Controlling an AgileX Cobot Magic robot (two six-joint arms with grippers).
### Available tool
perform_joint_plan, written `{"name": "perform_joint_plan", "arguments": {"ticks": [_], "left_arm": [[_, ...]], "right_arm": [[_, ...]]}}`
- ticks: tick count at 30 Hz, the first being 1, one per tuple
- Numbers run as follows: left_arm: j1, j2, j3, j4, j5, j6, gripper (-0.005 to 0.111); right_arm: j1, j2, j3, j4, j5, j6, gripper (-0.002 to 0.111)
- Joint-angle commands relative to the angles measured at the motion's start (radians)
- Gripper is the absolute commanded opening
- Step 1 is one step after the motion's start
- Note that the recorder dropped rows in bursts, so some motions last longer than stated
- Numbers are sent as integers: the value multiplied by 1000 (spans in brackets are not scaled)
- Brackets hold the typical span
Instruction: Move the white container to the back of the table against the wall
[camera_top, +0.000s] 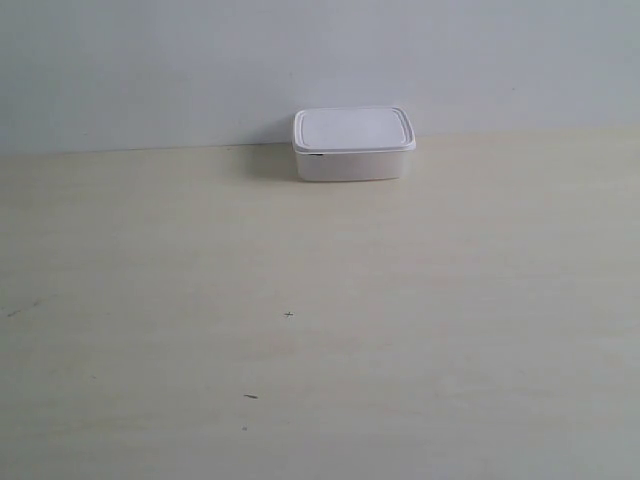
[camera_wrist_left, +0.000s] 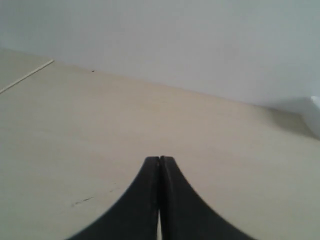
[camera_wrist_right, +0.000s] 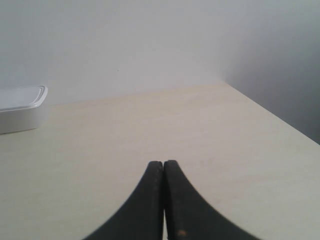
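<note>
The white container (camera_top: 353, 144), lid on, stands at the back of the cream table (camera_top: 320, 330), right up by the grey-white wall (camera_top: 320, 60). One end of it shows in the right wrist view (camera_wrist_right: 21, 107) and a sliver of it in the left wrist view (camera_wrist_left: 315, 112). My left gripper (camera_wrist_left: 159, 159) is shut with nothing in it, well above bare table, far from the container. My right gripper (camera_wrist_right: 163, 163) is likewise shut and empty, well short of the box. Neither arm appears in the exterior view.
A few tiny dark marks (camera_top: 289, 315) dot the table's front half. In the right wrist view a second wall (camera_wrist_right: 280, 65) meets the back wall at a corner, bounding the table on that side. A thin pale line (camera_wrist_left: 27, 76) marks a table edge in the left wrist view.
</note>
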Motion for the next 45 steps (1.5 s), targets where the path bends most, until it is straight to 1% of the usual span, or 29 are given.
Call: {"name": "perform_joint_plan", "arguments": {"ticks": [1,4,6,13,45], "left_arm": [[2,-7,-1,-31,26,198,0],[2,-7,-1,-99,97,326,0],[2,-7,-1,-125,99,386,0],[2,-7,-1,-151,92,388,0],[2,-7,-1,-151,92,388,0]], "right_arm": [[-5,-6,4,-6,-9,-2,0],[-5,-6,4,-6,-9,0,0],[-5,-6,4,-6,-9,0,0],[-5,-6,4,-4,-9,-2,0],[-5,-6,4,-4,-9,0,0]]}}
